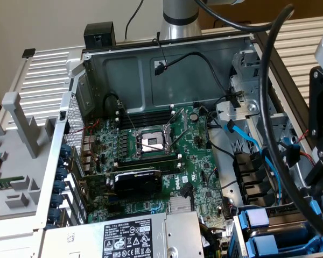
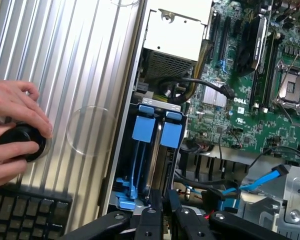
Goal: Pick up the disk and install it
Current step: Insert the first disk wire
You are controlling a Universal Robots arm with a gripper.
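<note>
Jaws hang near the blue-framed disk inside the computer case.

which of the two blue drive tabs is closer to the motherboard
The blue tab next to the green motherboard; the other blue tab sits against the case side wall.

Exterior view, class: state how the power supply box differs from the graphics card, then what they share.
The power supply box is grey metal; the graphics card is black. The power supply box looks much broader than the graphics card. The power supply box carries a big label with warning symbols; the graphics card bears a small one. Both sit inside the open computer case.
</note>
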